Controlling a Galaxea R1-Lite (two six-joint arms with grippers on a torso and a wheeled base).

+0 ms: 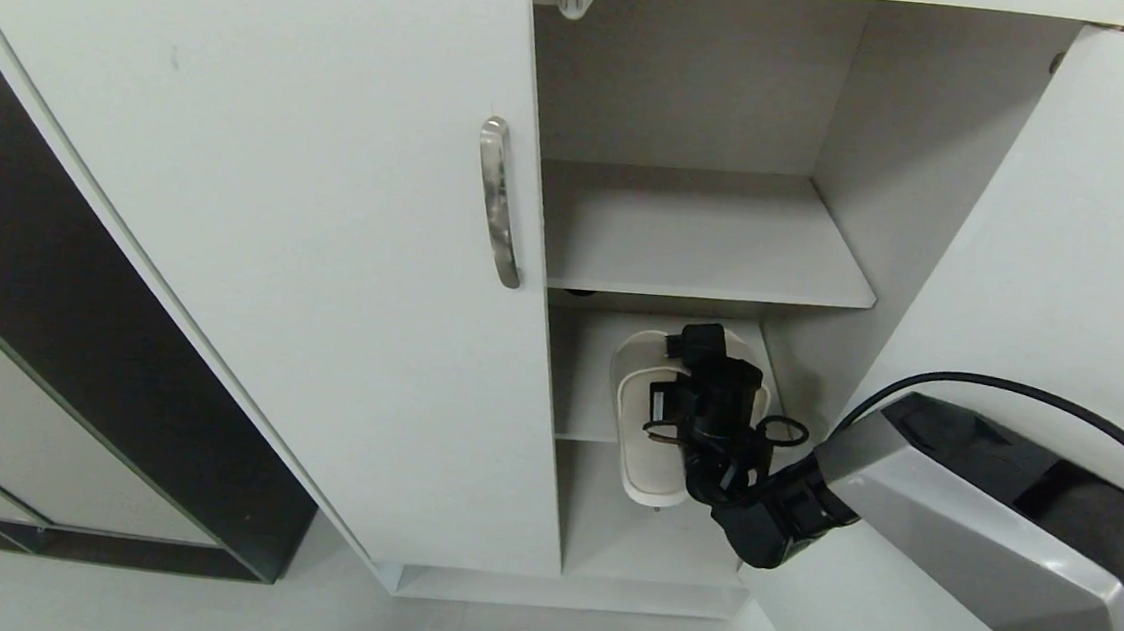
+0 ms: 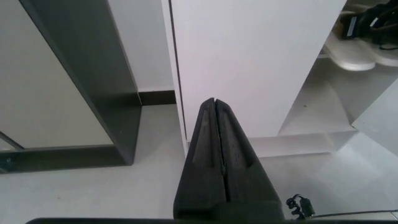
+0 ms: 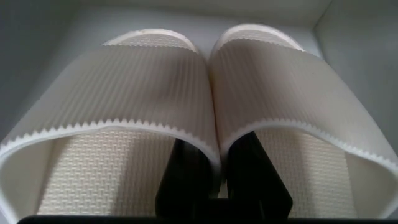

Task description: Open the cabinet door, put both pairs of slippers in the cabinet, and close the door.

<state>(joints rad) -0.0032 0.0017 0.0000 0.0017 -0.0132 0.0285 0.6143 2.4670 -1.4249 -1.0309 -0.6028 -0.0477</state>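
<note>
Right tool (image 3: 221, 179) pinches the slippers (image 3: 149, 93) together on the lower shelf (image 1: 581, 392), heels overhanging its edge; left tool (image 2: 214, 112) closed, empty.

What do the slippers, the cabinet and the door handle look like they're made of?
Slippers: probably soft foam or rubber, matte cream, judging by the moulded ribs and the saw-tooth strap edge.
Cabinet: likely laminated board, smooth matte white, with flat panels and square edges.
Handle: seems to be metal, polished silver, with bright reflections.
</note>
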